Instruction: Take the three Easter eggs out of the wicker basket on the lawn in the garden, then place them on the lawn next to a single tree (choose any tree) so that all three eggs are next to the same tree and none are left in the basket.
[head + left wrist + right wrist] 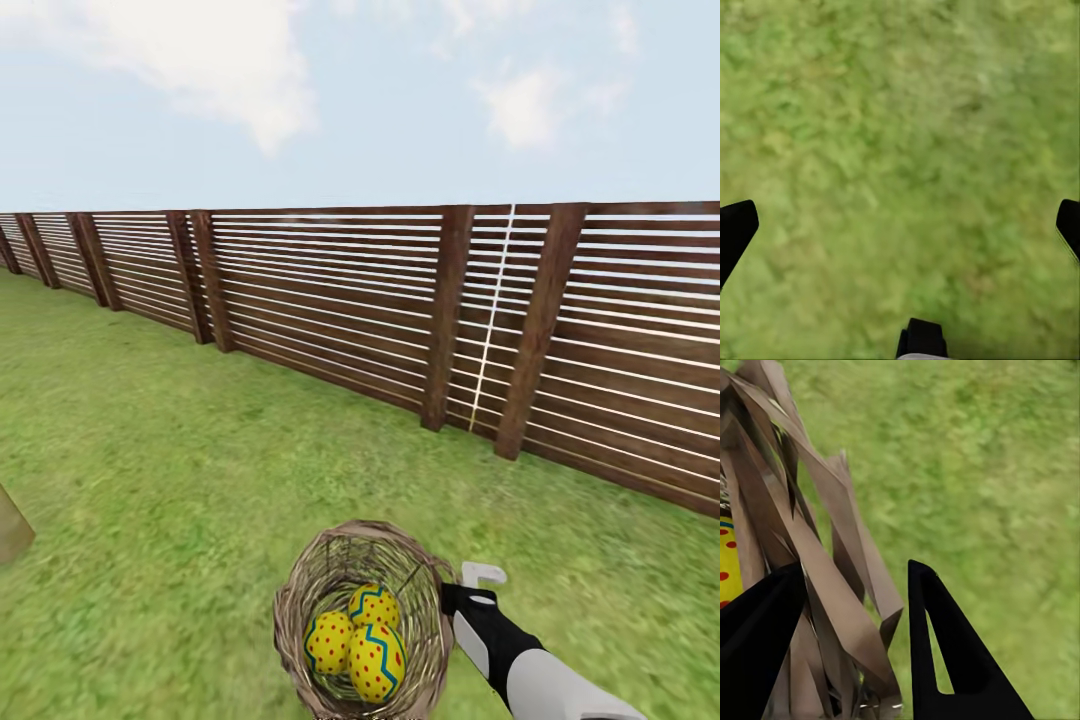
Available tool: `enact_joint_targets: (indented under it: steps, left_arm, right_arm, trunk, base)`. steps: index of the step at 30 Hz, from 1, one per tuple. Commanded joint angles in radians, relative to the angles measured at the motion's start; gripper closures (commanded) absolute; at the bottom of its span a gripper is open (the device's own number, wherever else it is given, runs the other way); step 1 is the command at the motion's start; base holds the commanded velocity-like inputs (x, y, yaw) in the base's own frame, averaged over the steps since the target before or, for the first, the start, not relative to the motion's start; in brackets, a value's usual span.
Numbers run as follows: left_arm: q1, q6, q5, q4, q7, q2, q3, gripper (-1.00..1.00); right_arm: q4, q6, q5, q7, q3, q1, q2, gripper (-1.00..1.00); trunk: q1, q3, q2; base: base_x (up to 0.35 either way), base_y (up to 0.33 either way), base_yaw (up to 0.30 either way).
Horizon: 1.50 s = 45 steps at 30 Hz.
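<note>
The wicker basket (300,610) is at the bottom of the head view, over the lawn (200,450), and holds three yellow Easter eggs (374,604), (329,641), (377,661). My right gripper (452,590) grips its right rim. In the right wrist view the right gripper (855,637) is shut on the basket's woven wall (817,532), with a bit of one egg (729,559) showing through the weave. The left gripper (900,225) hangs open over bare grass (900,112), its fingers wide apart with nothing between them.
A dark brown slatted fence (330,290) runs across the garden from far left to near right, close behind the basket. A pale beige shape (12,525), perhaps the foot of a trunk, cuts in at the left edge. Open grass lies ahead and to the left.
</note>
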Motion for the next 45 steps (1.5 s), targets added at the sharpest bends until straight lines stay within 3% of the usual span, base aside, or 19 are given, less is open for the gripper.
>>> enact_joint_targets:
  steps: [1, 23, 45]
  left_arm:
    - [0.001, 0.007, 0.005, -0.003, 0.0, 0.0, 0.0, -1.0]
    - [0.001, 0.006, 0.004, -0.003, 0.0, 0.0, 0.0, -1.0]
    - [0.001, 0.005, 0.001, -0.003, 0.001, -0.001, 0.0, -1.0]
  right_arm:
    - [-0.002, 0.004, -0.005, 0.001, -0.006, 0.0, 0.001, 1.0]
    - [-0.004, 0.003, -0.005, 0.001, -0.006, 0.004, 0.001, 1.0]
    - [-0.002, 0.003, -0.005, 0.001, -0.007, 0.004, 0.0, 1.0]
  trunk:
    - [0.001, -0.001, 0.0]
    - [0.001, -0.001, 0.0]
    - [0.001, -0.001, 0.0]
  base:
    - [0.33, 0.0, 0.0]
    - [0.33, 0.0, 0.083]
    - [0.33, 0.0, 0.185]
